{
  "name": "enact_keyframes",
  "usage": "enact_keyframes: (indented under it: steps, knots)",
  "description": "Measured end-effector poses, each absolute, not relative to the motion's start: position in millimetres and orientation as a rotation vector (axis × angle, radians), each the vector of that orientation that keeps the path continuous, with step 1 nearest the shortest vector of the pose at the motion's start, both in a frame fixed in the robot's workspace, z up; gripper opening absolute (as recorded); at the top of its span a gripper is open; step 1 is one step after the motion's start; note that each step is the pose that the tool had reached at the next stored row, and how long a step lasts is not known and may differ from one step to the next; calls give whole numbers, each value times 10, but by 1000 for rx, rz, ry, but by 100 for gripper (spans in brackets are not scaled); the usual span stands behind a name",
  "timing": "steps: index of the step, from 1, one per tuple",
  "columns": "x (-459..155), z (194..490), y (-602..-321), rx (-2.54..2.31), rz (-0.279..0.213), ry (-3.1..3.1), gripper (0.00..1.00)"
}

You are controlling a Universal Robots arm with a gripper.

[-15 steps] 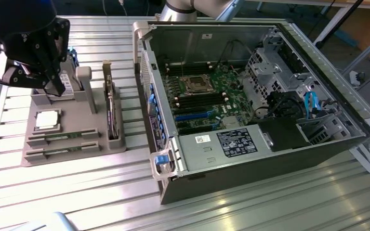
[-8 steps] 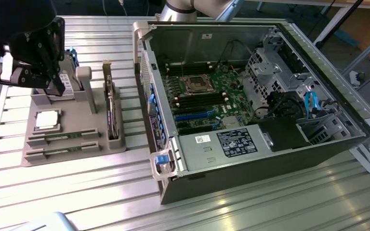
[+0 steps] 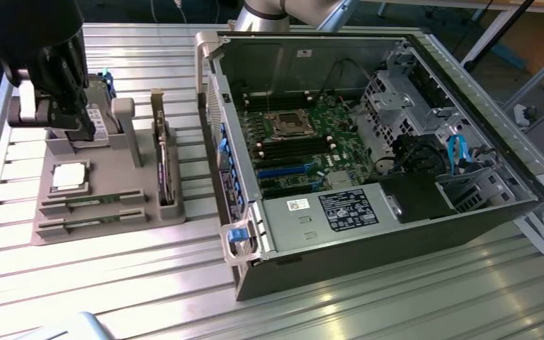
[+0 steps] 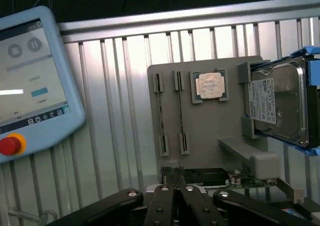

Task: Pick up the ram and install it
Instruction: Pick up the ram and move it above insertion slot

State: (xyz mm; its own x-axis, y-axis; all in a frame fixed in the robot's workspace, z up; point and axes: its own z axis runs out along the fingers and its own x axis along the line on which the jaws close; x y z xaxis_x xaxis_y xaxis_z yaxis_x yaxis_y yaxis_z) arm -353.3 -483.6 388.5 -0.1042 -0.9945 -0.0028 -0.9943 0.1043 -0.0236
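**Over the holder (image 3: 116, 173): jaws pinched, empty**

It sits at 9 o'clock from the open computer case (image 3: 367, 134) in the exterior view, with a bare strip of slatted tabletop (image 3: 195, 212) between them. Jaws closed together, gripping nothing, hang over its 12 o'clock end by 1 hard drive (image 4: 277, 103). 2 sticks of ram (image 3: 93, 200) lie slotted along its 6 o'clock edge. It also carries 1 processor (image 3: 69, 176) and 1 upright expansion card (image 3: 163, 166).

No label (power supply (image 3: 348, 210), hard drive (image 4: 262, 103)) can be read.
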Motion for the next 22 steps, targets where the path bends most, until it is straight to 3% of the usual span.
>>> enact_keyframes:
  steps: [2, 7, 11, 22]
  knots:
    - [-3533, 3885, -4836, -2090, -24, 2321, 10]
    - [-3533, 3885, -4836, -2090, -24, 2321, 36]
    - [-3534, 3874, -4837, -2090, -24, 2321, 36]
    - [-3574, 3479, -4836, -2090, -24, 2321, 36]
